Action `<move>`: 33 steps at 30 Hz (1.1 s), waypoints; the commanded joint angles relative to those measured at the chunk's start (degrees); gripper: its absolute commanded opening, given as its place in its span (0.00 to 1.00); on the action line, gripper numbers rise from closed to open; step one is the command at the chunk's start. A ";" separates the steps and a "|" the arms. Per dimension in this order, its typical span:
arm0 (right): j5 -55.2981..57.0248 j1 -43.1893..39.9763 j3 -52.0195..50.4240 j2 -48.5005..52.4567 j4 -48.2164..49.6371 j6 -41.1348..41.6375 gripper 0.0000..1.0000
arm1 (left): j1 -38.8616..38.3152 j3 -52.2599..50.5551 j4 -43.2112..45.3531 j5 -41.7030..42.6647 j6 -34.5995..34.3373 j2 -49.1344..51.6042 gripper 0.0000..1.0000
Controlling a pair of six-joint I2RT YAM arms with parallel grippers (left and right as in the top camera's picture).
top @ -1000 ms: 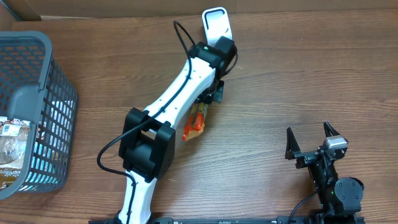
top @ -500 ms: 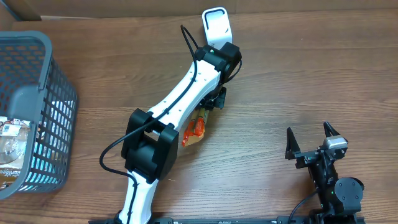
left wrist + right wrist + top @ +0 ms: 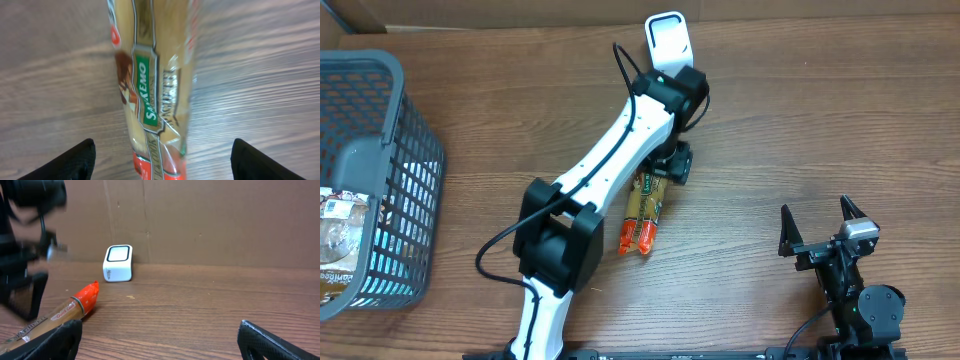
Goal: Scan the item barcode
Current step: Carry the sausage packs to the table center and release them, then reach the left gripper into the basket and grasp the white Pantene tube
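Observation:
The item is a long clear packet (image 3: 642, 215) with orange ends and a green label. It lies flat on the wooden table, just below my left gripper (image 3: 673, 165). In the left wrist view the packet (image 3: 152, 90) runs lengthwise down the middle. My left gripper (image 3: 162, 145) is open, and its black fingers (image 3: 70, 162) stand well apart from the packet's sides. The white scanner (image 3: 667, 38) stands at the far edge beyond the left arm. My right gripper (image 3: 815, 215) waits open and empty at the near right. In the right wrist view I see the scanner (image 3: 118, 262) and the packet's orange end (image 3: 86, 296).
A grey mesh basket (image 3: 390, 180) holding other packaged goods stands at the left edge. A brown cardboard wall (image 3: 225, 220) closes off the back of the table. The white left arm (image 3: 610, 160) stretches diagonally across the middle.
My left gripper has gone from shut on the packet to open. The packet has dropped free and now lies flat on the table, straighter and a little right of before. The right arm is still.

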 commanded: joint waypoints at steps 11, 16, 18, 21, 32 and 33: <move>0.55 0.35 -0.61 -0.57 0.28 -0.26 1.00 | 28.68 19.28 -7.04 0.00 5.44 -28.96 0.99; 0.55 0.35 -0.61 -0.57 0.28 -0.24 1.00 | 53.20 19.26 -10.82 1.03 8.61 -32.22 1.00; 0.55 0.35 -0.61 -0.57 0.28 -0.24 1.00 | 59.01 18.45 -11.34 3.85 8.59 -32.20 1.00; 0.55 0.35 -0.61 -0.57 0.28 -0.24 1.00 | 63.58 15.34 -9.75 3.56 8.07 -32.20 1.00; 0.55 0.35 -0.61 -0.57 0.28 -0.24 1.00 | 72.28 -1.31 2.62 -2.25 6.08 -32.17 0.99; 0.55 0.35 -0.61 -0.57 0.28 -0.24 1.00 | 73.16 -2.51 3.74 -1.31 6.84 -32.17 1.00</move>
